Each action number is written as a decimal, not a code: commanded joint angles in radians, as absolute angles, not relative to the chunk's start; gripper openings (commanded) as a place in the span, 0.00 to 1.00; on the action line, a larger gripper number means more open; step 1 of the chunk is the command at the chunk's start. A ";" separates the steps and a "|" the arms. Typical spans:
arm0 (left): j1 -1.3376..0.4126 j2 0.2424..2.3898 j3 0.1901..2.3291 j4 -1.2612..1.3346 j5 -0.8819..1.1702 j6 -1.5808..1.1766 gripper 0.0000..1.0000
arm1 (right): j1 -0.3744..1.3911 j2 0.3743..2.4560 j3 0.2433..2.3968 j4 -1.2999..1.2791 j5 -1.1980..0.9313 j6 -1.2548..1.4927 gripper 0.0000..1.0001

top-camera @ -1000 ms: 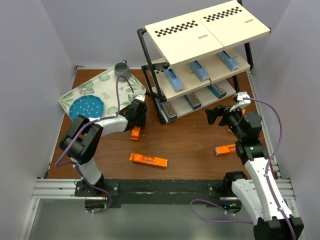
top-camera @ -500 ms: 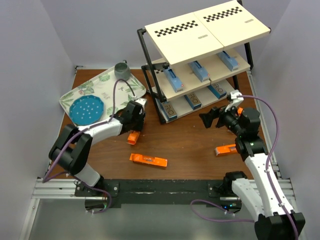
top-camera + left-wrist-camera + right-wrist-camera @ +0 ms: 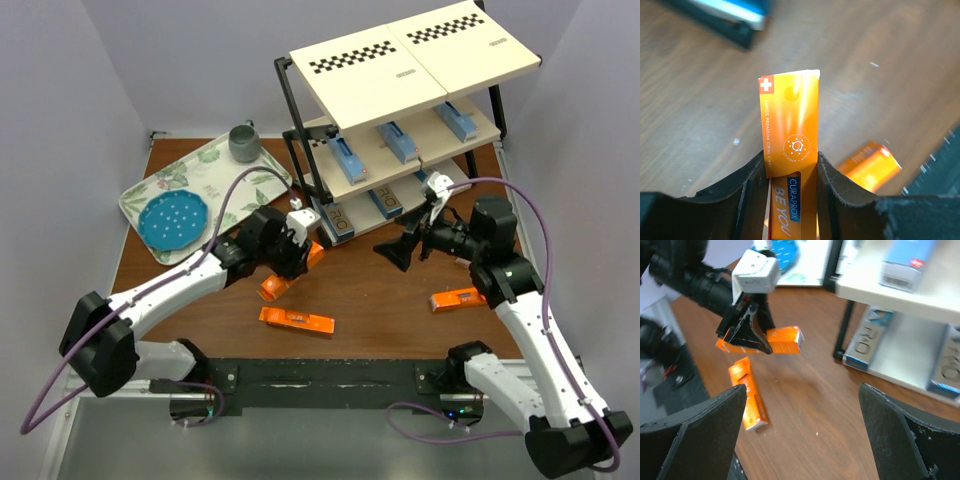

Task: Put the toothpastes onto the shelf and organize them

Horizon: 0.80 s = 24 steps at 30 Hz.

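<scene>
My left gripper (image 3: pixel 298 248) is shut on an orange toothpaste carton (image 3: pixel 277 287) and holds it above the table, in front of the shelf's left post. In the left wrist view the jaws (image 3: pixel 790 161) pinch that carton (image 3: pixel 789 115) upright. My right gripper (image 3: pixel 396 252) is open and empty over the table's middle, below the shelf (image 3: pixel 420 62); its fingers (image 3: pixel 690 435) frame bare wood. Three more orange cartons lie on the table (image 3: pixel 296 319) (image 3: pixel 458 298). Blue cartons (image 3: pixel 397 141) sit on the middle tier, blue ones (image 3: pixel 385 203) with grey-brown faces on the bottom tier.
A leaf-patterned tray (image 3: pixel 215 175) at the back left holds a blue plate (image 3: pixel 173 220) and a grey cup (image 3: pixel 243 141). The shelf's black frame post (image 3: pixel 300 170) stands just beyond my left gripper. Grey walls close in both sides.
My left gripper has lifted the orange carton and carried it right, toward the shelf's front. My right gripper has swung left over the table, still open.
</scene>
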<state>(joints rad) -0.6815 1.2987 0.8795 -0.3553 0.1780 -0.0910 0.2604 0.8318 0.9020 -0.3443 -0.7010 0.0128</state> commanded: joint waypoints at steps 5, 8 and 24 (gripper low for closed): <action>-0.791 1.155 0.977 -0.474 0.343 0.029 0.21 | 0.367 0.858 1.005 -0.479 -0.868 -0.123 0.98; -0.819 1.132 0.997 -0.480 0.350 0.084 0.20 | 0.391 0.819 0.970 -0.466 -0.894 -0.126 0.98; -0.884 1.212 1.192 -0.456 0.482 0.186 0.20 | 0.506 0.972 1.061 -0.523 -0.853 -0.288 0.98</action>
<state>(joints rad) -0.8665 1.2007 1.1408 -0.4980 0.4171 0.1429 0.4877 0.9371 0.9794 -0.4587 -0.8806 -0.1864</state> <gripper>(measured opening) 0.420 0.983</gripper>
